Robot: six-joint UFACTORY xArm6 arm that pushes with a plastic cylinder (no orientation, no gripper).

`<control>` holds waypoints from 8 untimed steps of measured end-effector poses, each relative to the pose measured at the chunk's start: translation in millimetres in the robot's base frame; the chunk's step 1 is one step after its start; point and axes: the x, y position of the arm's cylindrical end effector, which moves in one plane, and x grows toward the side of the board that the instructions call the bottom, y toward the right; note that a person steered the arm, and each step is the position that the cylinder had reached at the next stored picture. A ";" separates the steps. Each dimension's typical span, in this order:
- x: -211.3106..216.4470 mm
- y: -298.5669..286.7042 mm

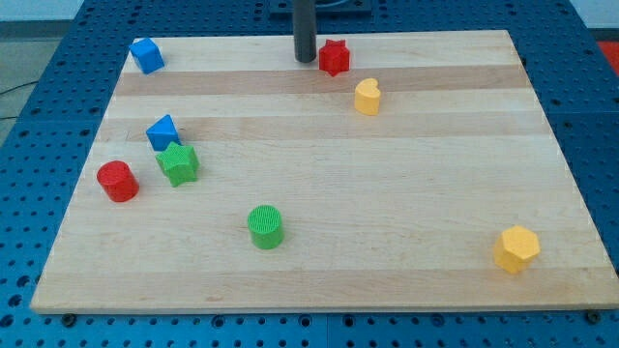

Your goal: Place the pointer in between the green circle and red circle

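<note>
The rod is running out past the view's top edge, so its upper part and the arm carrying it are not showing. My tip is standing at 9 o'clock of the red star, just beside it; whether the two are touching is not telling from here. The table is losing nothing to the edges, but the blue mat around it is being cut off on all four sides.
</note>
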 end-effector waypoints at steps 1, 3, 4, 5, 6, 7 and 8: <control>-12.4 44.1; -21.8 111.2; -16.1 49.4; 2.7 27.3; 19.0 71.9; 10.7 132.3; 11.9 162.4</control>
